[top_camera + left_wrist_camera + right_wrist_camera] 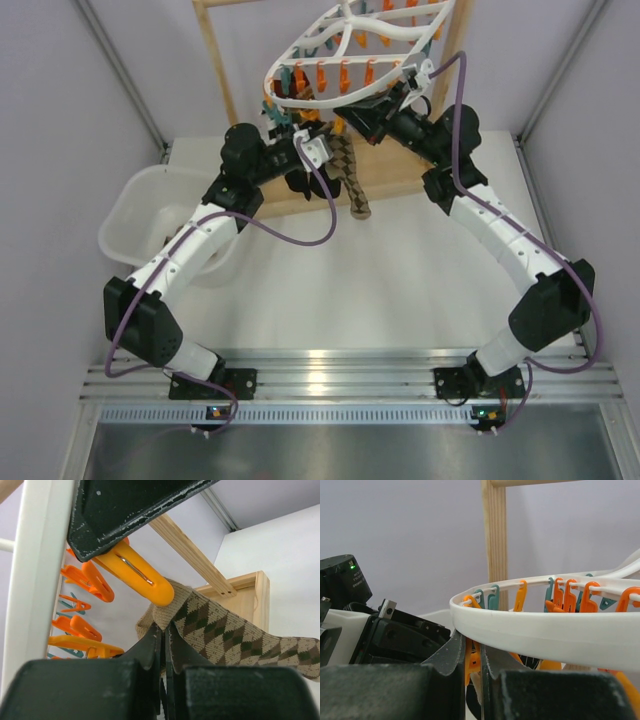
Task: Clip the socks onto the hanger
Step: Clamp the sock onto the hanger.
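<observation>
Top cam sits high behind the arm bases, looking down and a bit toward the far end. It gets the whole counter point(380, 290), with the hanger point(300, 42) and wooden stand point(216, 60) at the far edge. Left wrist cam is jammed right up close, peering roughly level, rolled sideways, past the left gripper point(164, 630) at an orange clip point(135, 575) and the sock point(225, 635). Right wrist cam looks roughly level over the right gripper point(472, 647), super close to the hanger rim. All three share hanger and stand; top and left wrist share the sock.

Left pincer point(164, 630) and right pincer point(474, 645) both pinched closed, raised close together.
</observation>
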You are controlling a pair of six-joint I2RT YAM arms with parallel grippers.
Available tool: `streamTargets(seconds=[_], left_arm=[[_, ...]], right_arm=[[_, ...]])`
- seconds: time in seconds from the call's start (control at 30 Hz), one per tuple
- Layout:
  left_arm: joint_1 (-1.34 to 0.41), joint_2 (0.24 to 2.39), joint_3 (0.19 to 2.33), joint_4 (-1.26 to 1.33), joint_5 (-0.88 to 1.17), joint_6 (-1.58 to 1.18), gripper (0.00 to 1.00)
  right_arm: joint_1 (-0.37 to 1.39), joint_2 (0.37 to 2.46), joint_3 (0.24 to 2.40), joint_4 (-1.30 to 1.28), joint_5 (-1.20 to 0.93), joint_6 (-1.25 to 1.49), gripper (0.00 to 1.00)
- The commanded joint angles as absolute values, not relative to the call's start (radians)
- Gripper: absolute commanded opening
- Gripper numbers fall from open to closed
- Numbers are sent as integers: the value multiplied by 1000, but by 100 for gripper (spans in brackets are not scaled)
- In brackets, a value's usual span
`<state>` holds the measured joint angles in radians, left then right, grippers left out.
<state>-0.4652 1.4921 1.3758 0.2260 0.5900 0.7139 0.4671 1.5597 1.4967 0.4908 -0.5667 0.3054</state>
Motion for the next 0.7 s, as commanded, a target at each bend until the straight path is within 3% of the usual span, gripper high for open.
streamTargets(seconds=[0.0, 0.33, 0.67], left_arm=[[-462, 1462, 1387, 325, 604, 696, 0], [-457, 1430, 1348, 281, 676, 761, 0], [-456, 1428, 1310, 360, 581, 735, 0]], right_arm=[[434, 1522, 1493, 532, -541, 293, 0], [430, 1523, 1494, 540, -534, 293, 0], [428, 1525, 1497, 538, -541, 298, 0]])
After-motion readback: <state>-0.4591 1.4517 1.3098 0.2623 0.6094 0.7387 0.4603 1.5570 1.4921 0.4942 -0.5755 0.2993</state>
